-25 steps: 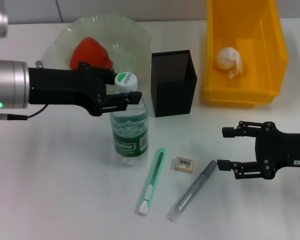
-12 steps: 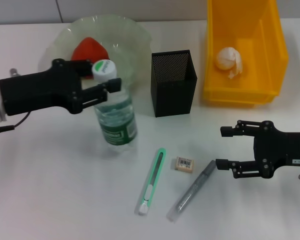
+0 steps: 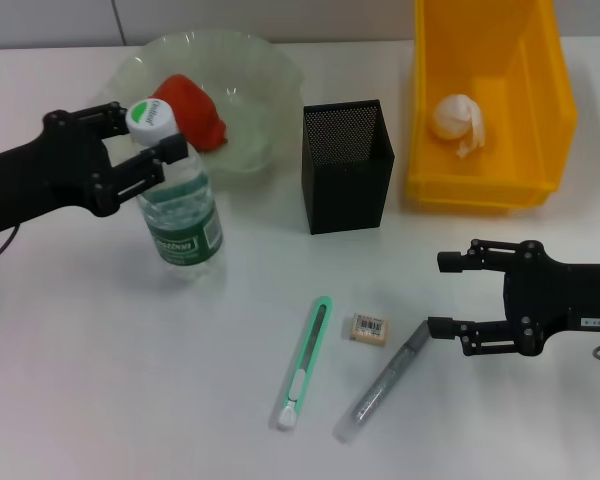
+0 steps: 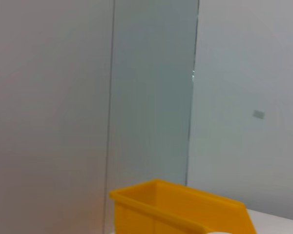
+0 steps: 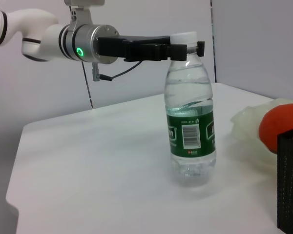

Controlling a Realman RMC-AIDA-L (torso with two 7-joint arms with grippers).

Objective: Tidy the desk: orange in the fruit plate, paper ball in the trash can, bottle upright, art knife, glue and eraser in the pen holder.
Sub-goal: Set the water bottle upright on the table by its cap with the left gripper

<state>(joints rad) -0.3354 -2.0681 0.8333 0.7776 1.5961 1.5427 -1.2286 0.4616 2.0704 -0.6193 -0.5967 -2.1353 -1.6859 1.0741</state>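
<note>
Carrying bottle (image 3: 178, 208) leftward across desk (image 3: 100, 350) since a second ago, left gripper (image 3: 140, 150) clamped at its neck; now standing upright beside fruit plate (image 3: 250, 80). Idling right gripper (image 3: 450, 295), fingers apart, near glue (image 3: 385, 380).

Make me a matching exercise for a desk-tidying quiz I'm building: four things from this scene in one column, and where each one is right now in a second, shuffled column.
Things:
1. orange
2. paper ball
3. bottle
4. eraser

Places:
A. lying on the desk between the art knife and the glue
B. in the yellow bin
C. standing upright, neck held by the left gripper
D. in the glass plate

Pairs: 1-D, 2-B, 3-C, 4-A
</note>
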